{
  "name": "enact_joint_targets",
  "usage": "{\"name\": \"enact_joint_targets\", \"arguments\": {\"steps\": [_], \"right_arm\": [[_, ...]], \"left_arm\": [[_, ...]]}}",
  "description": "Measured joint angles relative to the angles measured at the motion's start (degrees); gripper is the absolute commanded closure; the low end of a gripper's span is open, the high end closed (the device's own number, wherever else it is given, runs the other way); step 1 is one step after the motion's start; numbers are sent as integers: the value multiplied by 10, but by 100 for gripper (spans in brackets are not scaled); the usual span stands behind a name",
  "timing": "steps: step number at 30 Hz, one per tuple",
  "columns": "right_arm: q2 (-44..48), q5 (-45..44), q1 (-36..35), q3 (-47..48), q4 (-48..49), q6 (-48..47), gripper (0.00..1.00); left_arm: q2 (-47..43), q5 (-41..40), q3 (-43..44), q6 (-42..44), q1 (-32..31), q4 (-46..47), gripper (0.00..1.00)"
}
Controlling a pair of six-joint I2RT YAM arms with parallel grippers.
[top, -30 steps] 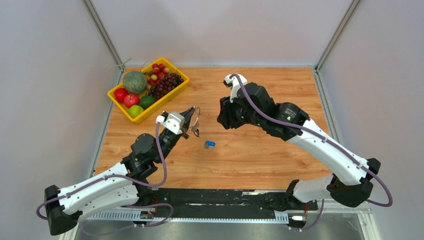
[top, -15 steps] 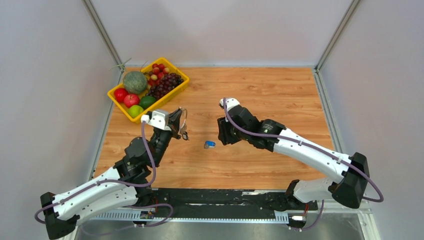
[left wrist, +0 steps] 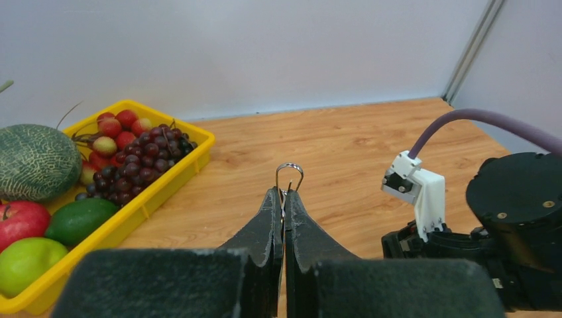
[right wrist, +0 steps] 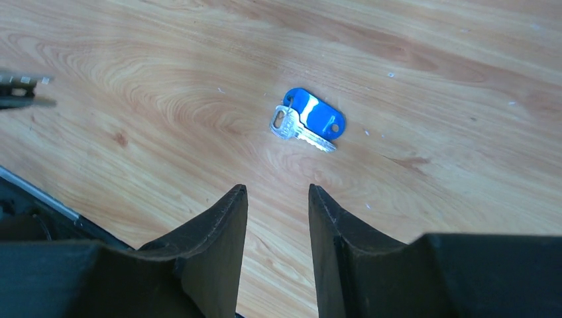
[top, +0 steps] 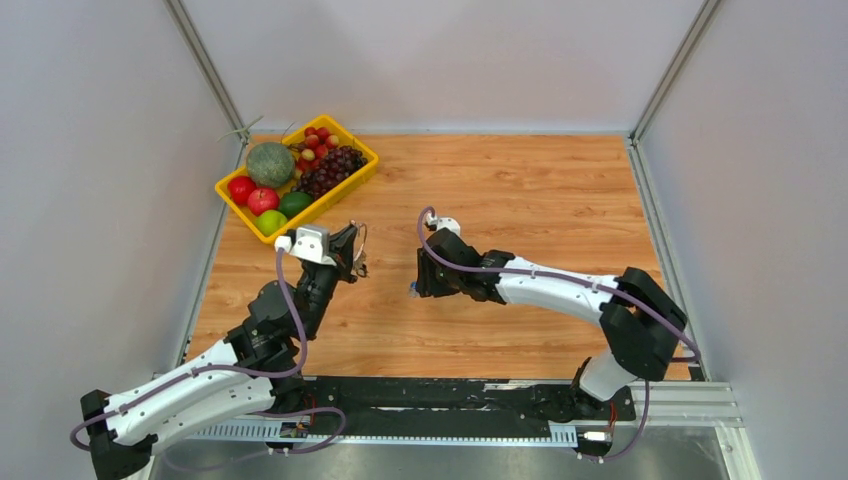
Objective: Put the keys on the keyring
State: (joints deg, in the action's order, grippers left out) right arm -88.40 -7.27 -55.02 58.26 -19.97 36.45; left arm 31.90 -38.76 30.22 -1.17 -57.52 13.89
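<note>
Since the earlier frame my right arm has dropped low and reached out along the desk [right wrist: 431,99], and my left arm has drawn back a little. The right gripper [right wrist: 275,192] is parted by a narrow gap and holds nothing. It hovers just short of the key [right wrist: 295,130], a small silver one joined to a blue plastic piece [right wrist: 315,112], lying flat on the wood.

I judge the key light, stiff, thin and slippery, so hard to lift off the flat. The thicker blue piece looks the better place to pinch.

The left gripper [left wrist: 283,195] is pressed closed on the keyring [left wrist: 289,164], a thin wire loop standing up above its tips, well apart from the key.
</note>
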Motion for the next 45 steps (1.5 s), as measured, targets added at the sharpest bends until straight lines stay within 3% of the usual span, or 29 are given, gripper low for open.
{"name": "enact_joint_targets", "arguments": {"steps": [15,34,45], "right_arm": [[-136,28,0,8,92,141,62],[-151,0,16,23,108,167,65],[-172,6,26,34,109,169,71]], "left_arm": [[-26,-23,-31,0,0,-4,100],[-38,-23,-43,-3,0,-6,100],[-46,-23,-43,-3,0,-9,100]]}}
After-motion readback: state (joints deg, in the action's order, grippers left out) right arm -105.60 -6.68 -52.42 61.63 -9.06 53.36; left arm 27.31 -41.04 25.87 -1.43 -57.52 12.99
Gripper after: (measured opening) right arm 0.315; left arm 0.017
